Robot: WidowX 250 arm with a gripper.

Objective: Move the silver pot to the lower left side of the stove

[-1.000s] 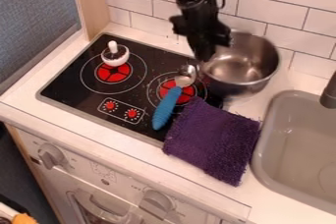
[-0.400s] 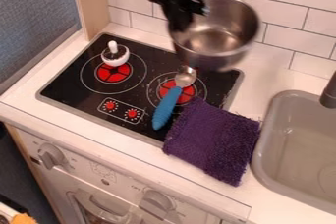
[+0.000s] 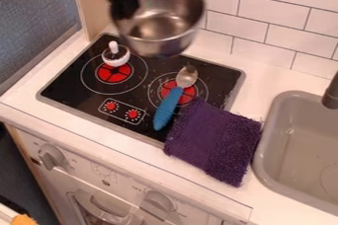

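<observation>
One pot hangs over the far side of the stove, left rim clamped in the closed gripper, presumably raised to clear white item and spoon.

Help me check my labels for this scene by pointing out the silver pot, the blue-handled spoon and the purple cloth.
Silver pot (image 3: 161,24): camera view, its inside bottom.
Blue-handled spoon (image 3: 170,103): camera view, its handle.
Purple cloth (image 3: 213,141): camera view, its middle.

Small white knobbed item: near surface's back-left corner | blue-handled spoon: towards front edge | purple cloth: over front-right corner
</observation>
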